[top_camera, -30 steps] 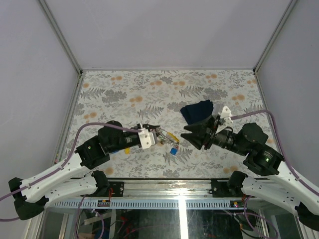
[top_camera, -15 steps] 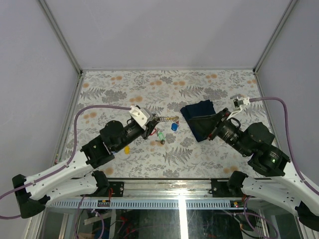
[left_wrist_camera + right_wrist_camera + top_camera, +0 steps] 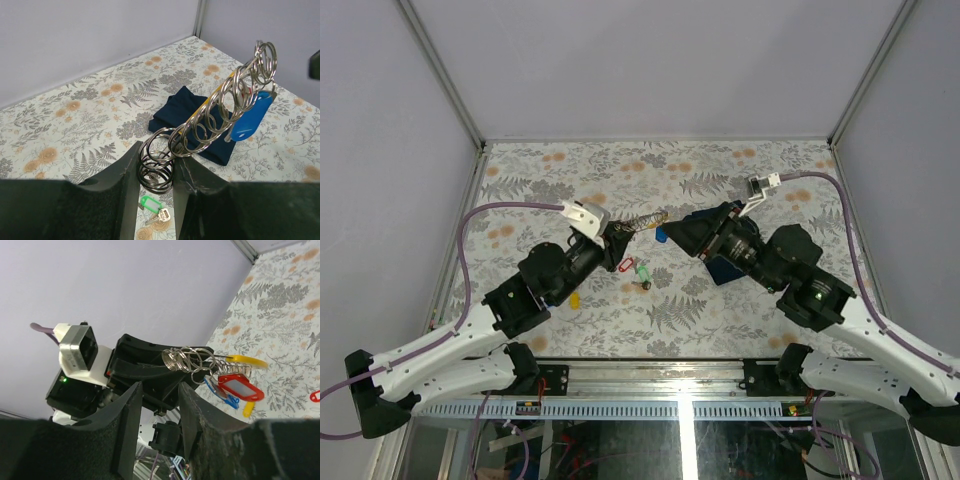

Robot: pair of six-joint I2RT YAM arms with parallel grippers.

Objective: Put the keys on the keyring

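Top view: cloth (image 3: 182,112) mostly under the R arm, dark parts show above and below the gripper. In the L wrist view it's clearer, but partly behind the rings. The held end of the keyring (image 3: 215,112) sits down between the L gripper (image 3: 156,165) fingers, so part of the coil is hidden there. A red bit and a yellow strip peek from behind the upper rings; can't make out their shape from that side. R wrist view shows them better: yellow tag (image 3: 246,360), red tag (image 3: 239,388), plus a red thing cut off at the frame's R edge.

Keyring: chain of overlapping silver rings, stretched out like a spring, up off the table (image 3: 550,180), slanting toward the R gripper (image 3: 160,395). Blue tag (image 3: 248,116) hangs near its far end.

L jaws narrow, clamped on keyring's near end. R jaws apart, nothing between, near the keyring's tip, not touching.

Green key (image 3: 151,204) lies on table below the L gripper; small red and yellow bits near it in top view, too small for detail.
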